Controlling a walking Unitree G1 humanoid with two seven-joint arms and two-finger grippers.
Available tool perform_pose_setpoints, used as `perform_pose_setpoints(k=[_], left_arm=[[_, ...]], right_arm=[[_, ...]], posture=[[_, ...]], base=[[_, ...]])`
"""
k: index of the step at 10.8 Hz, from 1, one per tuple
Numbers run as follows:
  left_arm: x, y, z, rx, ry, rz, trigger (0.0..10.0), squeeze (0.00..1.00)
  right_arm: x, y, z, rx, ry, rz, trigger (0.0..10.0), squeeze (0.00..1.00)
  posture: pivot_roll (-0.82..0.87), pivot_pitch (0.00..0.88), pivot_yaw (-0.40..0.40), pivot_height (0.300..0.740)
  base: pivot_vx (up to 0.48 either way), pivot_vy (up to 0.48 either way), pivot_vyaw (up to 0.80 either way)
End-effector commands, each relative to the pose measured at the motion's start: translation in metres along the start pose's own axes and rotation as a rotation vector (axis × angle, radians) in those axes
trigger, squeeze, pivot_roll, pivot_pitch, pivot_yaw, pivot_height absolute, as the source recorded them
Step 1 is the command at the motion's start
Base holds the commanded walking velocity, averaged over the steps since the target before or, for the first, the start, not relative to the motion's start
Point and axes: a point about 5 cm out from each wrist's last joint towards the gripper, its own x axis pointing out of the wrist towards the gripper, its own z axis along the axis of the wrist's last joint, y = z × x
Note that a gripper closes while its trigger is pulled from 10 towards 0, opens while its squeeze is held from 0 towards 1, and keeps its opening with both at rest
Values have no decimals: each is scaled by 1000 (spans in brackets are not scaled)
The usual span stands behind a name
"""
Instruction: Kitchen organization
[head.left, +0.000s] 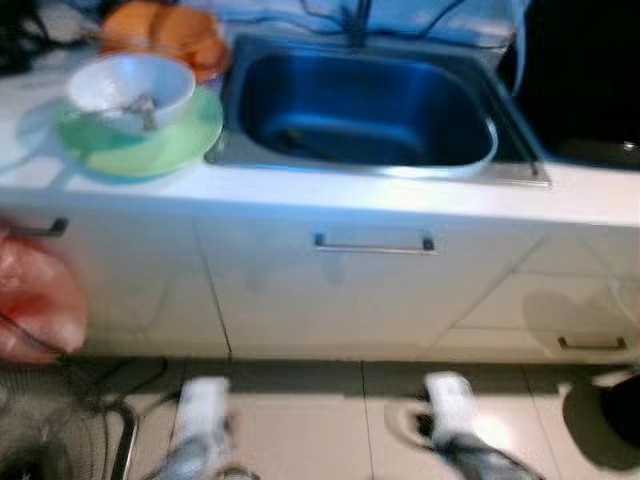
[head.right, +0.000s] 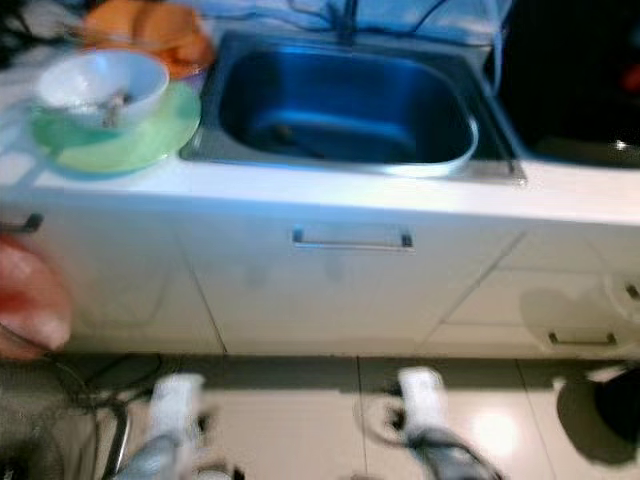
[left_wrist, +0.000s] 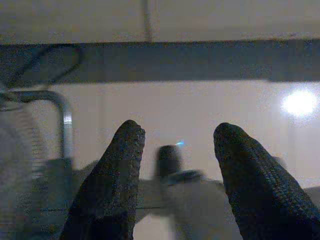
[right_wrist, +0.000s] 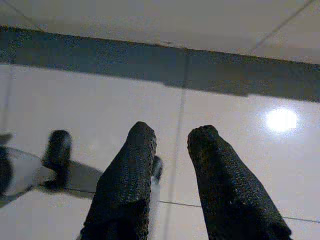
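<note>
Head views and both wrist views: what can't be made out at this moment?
- Contents of the white bowl on the green plate: blurred, a utensil or food, cannot tell.
- Orange item behind it: cut off by the top edge.
- Sink bottom: dark and smeared.
- Pink shape at the left edge: cut off.
- Left gripper and right gripper: open over floor tiles.

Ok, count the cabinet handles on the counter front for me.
3. One bar handle sits on the panel under the sink. A dark one is at the far left, partly cut off. Another is low on the right. More may lie outside the frame.
</note>
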Motion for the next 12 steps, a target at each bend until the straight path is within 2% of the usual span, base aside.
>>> perform_pose_setpoints(k=[1,7,8,9,10,11,12], left_arm=[[0,-13,-1,7,7,-30,10000,0],[1,-19,11,24,-62,-27,10000,0],[2,-17,24,20,-147,13,10000,0],[0,-13,36,13,-238,57,10000,0],[-4,-4,52,16,-375,119,10000,0],[-7,3,60,35,-443,151,10000,0],[-13,10,74,73,-538,180,10000,0]], right_arm=[[-6,-14,-12,10,39,-36,10000,0],[-6,-15,-13,9,36,-45,10000,0],[-7,-16,-10,-11,-2,-62,10000,0],[-7,-18,-5,-86,-44,-86,10000,0],[-9,-24,0,-176,-90,-187,10000,0],[-12,-30,2,-251,-116,-320,10000,0],[-13,-32,1,-218,-142,-366,10000,0]], posture=[[86,154,-87,740],[84,156,-87,740],[85,159,-86,740],[85,163,-82,740],[87,166,-81,740],[91,165,-80,740],[91,163,-76,740]], base=[[255,0,0],[41,0,0],[0,0,0],[0,0,0],[0,0,0],[0,0,0],[0,0,0]])
